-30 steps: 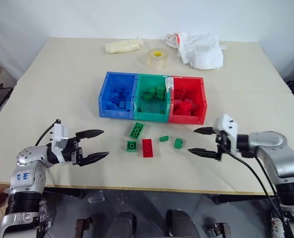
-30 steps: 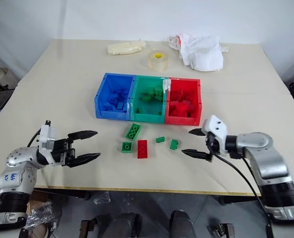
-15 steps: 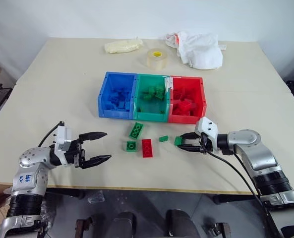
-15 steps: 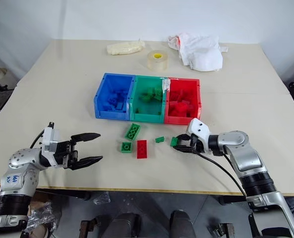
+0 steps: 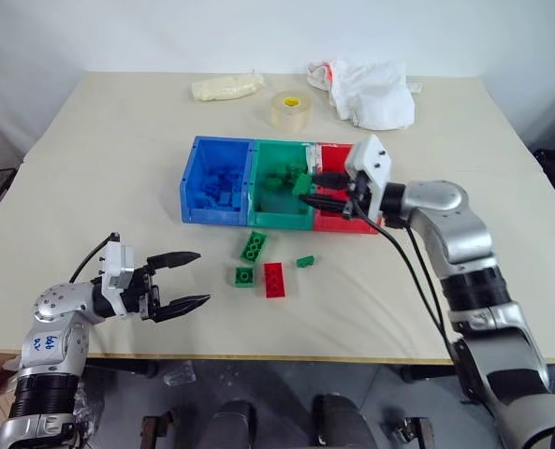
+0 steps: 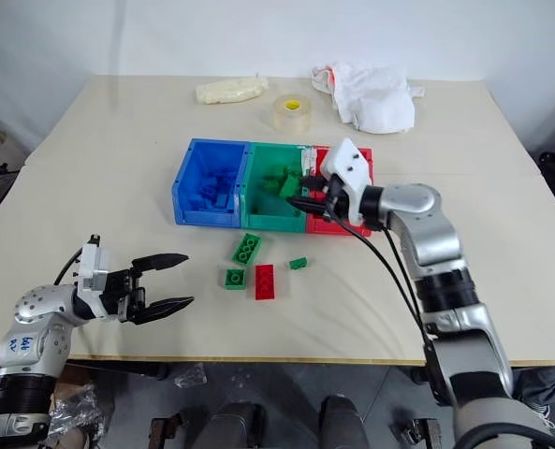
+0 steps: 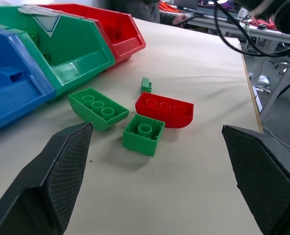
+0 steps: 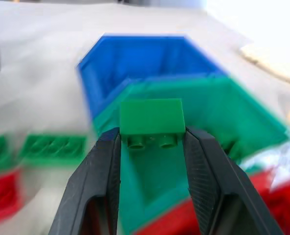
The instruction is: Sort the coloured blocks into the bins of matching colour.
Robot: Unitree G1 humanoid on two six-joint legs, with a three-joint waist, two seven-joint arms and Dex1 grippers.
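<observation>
The right gripper [image 8: 152, 142] is pinching a small green block [image 8: 152, 122] over the green bin [image 5: 282, 220], while the left gripper [image 5: 185, 281], wide open and empty, is hanging well apart from it.

The right pincer [image 8: 152, 142] lifted a green brick [image 8: 151, 117] over the green bin [image 5: 282, 220].

Open tabletop [image 5: 99, 178] around left tool [image 5: 185, 279]; loose blocks [image 5: 258, 262] ahead.

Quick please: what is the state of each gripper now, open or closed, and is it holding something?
Left gripper: open, holding nothing.
Right gripper: closed on a green block, over the green bin.
</observation>
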